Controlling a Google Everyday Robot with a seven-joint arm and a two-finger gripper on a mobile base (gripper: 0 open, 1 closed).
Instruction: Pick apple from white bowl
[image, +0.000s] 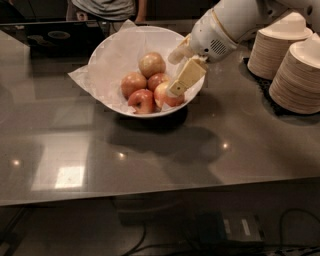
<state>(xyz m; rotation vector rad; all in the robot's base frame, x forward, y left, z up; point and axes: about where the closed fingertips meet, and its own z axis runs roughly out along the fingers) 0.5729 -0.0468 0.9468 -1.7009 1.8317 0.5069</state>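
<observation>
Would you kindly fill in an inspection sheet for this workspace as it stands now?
Surface: glossy grey counter with light reflections.
Job's things: the apple lies in the paper-lined white bowl among four other apples.
Clutter: stacks of paper plates on the right.
Grippers: the gripper is still above the apple, at the bowl's right side; the apple is not lifted.
Cables: dark cables below the counter's front edge.
Surroundings: a person stands behind the counter.
</observation>
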